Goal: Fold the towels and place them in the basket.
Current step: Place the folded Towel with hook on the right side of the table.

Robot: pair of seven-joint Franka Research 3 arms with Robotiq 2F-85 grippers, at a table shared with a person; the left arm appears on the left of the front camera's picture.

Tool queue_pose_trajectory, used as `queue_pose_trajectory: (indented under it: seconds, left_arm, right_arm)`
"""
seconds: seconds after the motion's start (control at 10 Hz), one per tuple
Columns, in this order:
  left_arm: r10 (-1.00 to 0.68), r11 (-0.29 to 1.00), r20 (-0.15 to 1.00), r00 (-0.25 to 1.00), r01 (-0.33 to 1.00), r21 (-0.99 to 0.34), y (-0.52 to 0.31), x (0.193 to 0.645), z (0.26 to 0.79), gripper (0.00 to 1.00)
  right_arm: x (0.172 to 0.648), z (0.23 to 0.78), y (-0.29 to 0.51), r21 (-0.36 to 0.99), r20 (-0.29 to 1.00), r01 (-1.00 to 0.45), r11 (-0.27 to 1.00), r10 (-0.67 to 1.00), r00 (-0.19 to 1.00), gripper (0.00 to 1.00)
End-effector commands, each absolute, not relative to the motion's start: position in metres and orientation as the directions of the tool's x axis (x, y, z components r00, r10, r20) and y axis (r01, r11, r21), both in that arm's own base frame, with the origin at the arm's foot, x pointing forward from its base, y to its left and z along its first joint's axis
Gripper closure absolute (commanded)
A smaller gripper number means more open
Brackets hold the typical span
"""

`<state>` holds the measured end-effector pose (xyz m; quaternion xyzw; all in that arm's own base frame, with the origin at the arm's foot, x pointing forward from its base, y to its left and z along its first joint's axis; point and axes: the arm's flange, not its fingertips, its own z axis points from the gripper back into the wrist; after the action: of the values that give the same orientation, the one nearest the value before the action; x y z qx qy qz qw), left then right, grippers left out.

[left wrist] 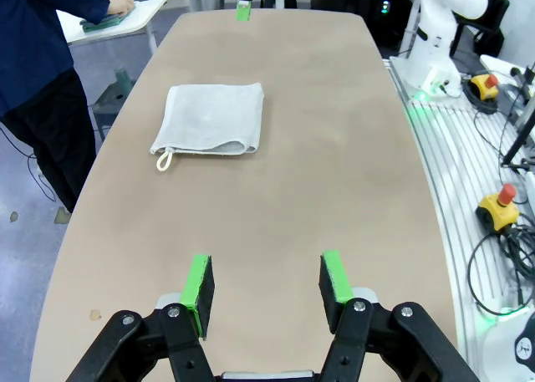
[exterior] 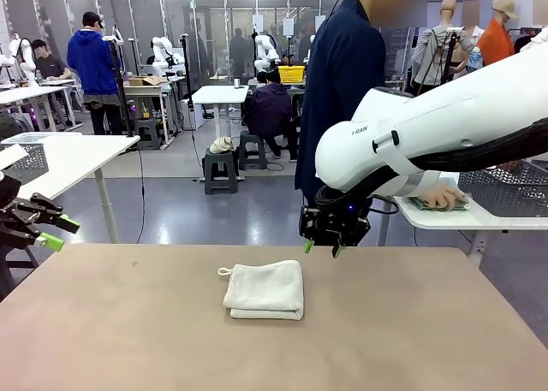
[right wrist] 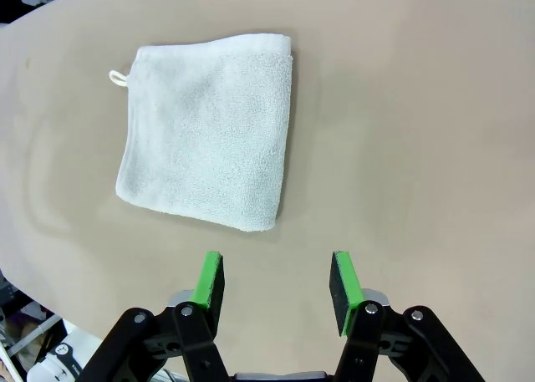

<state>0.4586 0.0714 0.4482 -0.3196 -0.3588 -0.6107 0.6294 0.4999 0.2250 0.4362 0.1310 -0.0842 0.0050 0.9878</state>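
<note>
Lying towel (exterior: 265,290) near right end effector (exterior: 321,249)

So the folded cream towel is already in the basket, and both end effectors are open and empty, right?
Not quite. The towel is folded, but it lies on the bare table, not in a basket; the front view shows this. The left end effector and right end effector are indeed open and empty.

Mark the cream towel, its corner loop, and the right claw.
cream towel (exterior: 265,290), front view, top face middle.
loop (right wrist: 119,78), right wrist view, loop's middle.
right claw (right wrist: 276,261), right wrist view, midway between fingertips.
</note>
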Motion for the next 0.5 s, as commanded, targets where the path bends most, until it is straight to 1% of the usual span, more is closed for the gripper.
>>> queue_pose_trajectory:
  seconds: [0.0, 0.2, 0.3, 0.4]
  left_arm:
    - [-0.538, 0.054, 0.843, -0.008, 0.998, 0.043, 0.071, 0.456, 0.449, 0.34]
    - [-0.538, 0.054, 0.843, -0.008, 0.998, 0.043, 0.071, 0.456, 0.449, 0.34]
    - [-0.538, 0.054, 0.843, -0.008, 0.998, 0.043, 0.071, 0.456, 0.449, 0.34]
    - [-0.538, 0.054, 0.843, -0.008, 0.998, 0.043, 0.071, 0.456, 0.449, 0.34]
  right_arm:
    - [0.507, 0.41, 0.241, 0.248, 0.143, 0.014, 0.969, -0.051, 0.988, 0.35]
    - [0.515, 0.372, 0.254, 0.252, 0.125, 0.045, 0.967, -0.079, 0.989, 0.35]
    - [0.517, 0.358, 0.259, 0.221, 0.118, 0.056, 0.974, -0.083, 0.99, 0.35]
    - [0.519, 0.344, 0.262, 0.219, 0.11, 0.056, 0.974, -0.082, 0.991, 0.35]
